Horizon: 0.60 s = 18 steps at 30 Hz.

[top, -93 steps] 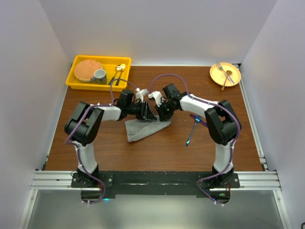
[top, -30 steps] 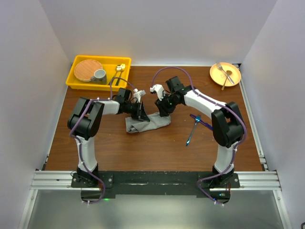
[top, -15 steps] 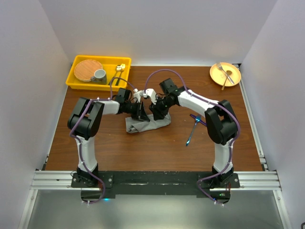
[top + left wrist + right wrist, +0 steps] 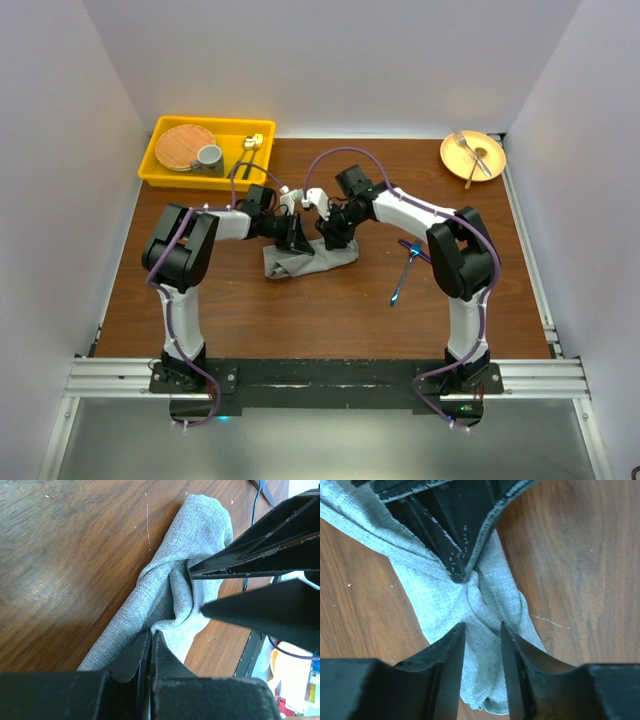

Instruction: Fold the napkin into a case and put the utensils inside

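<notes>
left gripper (image 4: 150, 633) pinched tight on the napkin (image 4: 165, 575) mid-frame, right gripper (image 4: 483, 626) jaws narrowly apart over its bunched fold

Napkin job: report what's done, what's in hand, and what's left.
Done: the napkin is bunched into a rough narrow strip, no neat case. In hand: left gripper, jaws shut, pinches its edge; right gripper, jaws apart, straddles a fold. Left: finish folding, then load the blue fork and knife, both lying apart from it.
</notes>
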Available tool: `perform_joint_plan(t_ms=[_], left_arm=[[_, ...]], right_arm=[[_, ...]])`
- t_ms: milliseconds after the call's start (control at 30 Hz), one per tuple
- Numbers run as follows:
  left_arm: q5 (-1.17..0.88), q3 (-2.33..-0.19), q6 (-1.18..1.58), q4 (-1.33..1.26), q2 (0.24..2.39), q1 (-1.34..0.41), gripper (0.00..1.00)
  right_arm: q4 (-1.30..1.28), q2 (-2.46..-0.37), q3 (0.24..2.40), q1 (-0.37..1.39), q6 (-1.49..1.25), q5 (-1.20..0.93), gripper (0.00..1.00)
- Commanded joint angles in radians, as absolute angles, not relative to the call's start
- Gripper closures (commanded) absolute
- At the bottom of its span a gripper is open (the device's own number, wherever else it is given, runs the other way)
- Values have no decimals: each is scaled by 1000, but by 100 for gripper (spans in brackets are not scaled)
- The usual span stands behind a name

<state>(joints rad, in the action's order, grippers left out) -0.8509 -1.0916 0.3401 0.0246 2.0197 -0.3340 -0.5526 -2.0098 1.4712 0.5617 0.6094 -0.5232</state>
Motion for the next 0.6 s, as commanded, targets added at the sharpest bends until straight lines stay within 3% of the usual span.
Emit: perform_joint_plan(t_ms=[0, 367, 500, 567], left_arm=[[-770, -1071, 316, 63, 2060, -331, 100], [-773, -1069, 322, 55, 2062, -333, 100], [-773, -1066, 325, 51, 2063, -333, 100], [-775, -1066, 327, 49, 2063, -333, 100]], right_arm=[[-526, -2025, 1497, 552, 635, -528, 67], [-572, -2051, 1523, 552, 667, -532, 59], [-580, -2057, 1534, 554, 672, -538, 76], [-589, -2059, 1546, 554, 678, -546, 92]])
